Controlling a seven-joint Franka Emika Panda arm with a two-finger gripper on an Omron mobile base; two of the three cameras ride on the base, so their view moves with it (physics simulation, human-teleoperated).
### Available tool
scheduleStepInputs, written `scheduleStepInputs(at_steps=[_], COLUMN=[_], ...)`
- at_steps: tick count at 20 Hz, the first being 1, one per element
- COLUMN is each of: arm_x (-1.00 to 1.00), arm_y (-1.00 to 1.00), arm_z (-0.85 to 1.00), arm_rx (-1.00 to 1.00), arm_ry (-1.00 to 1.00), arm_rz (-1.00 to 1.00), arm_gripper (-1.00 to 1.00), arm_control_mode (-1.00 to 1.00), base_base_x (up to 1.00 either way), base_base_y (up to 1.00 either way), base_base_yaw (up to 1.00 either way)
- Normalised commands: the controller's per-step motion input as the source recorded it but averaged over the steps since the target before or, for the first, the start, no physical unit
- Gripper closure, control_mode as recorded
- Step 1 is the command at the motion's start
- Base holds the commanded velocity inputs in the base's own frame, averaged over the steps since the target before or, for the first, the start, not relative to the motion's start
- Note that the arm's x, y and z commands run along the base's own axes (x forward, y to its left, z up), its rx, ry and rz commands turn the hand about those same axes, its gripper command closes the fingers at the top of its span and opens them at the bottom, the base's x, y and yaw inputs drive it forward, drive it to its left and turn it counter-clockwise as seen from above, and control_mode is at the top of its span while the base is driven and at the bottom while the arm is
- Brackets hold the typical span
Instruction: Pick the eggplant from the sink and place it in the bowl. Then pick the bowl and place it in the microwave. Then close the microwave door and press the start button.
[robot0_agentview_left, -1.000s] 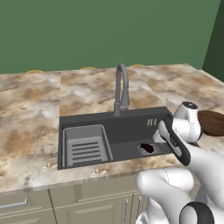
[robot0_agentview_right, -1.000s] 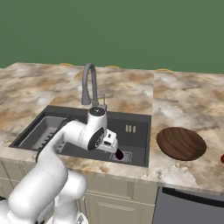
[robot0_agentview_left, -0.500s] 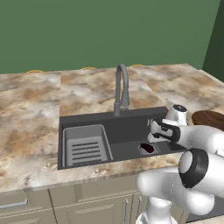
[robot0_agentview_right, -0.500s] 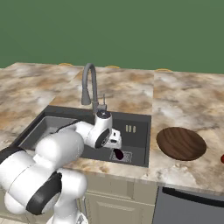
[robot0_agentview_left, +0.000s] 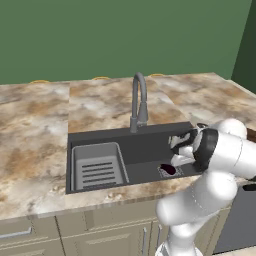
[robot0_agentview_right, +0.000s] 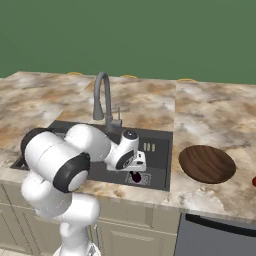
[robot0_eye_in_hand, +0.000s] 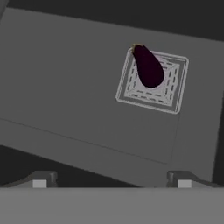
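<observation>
I am holding the tool (robot0_eye_in_hand: 111, 180) fully open and empty above the eggplant (robot0_eye_in_hand: 148, 66) on the sink (robot0_eye_in_hand: 65, 87) drain; centring the jaws across its width before descending seems advisable.

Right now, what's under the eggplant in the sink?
The eggplant lies on a square slotted drain grate set in the floor of the sink. The grate's middle is covered by the eggplant, so that part can't be seen.
</observation>
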Motion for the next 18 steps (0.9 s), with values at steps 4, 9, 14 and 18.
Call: scheduleStepInputs(at_steps=[4,9,14,18], arm_x=[0.54,0.28,0.40,0.52], arm_y=[0.00,0.00,-0.03,-0.13], arm_z=[-0.41,-0.37,-0.41,-0.36], arm_rx=[0.00,0.00,0.00,0.00], arm_ry=[0.07,0.07,0.05,0.02], arm_rz=[0.04,0.02,0.01,0.00], arm_gripper=[-1.00,-1.00,-1.00,-1.00], arm_control_mode=[-1.00,-1.00,-1.00,-1.00], base_base_x=[0.00,0.00,0.00,0.00], base_base_y=[0.00,0.00,0.00,0.00], base_base_yaw=[0.00,0.00,0.00,0.00])
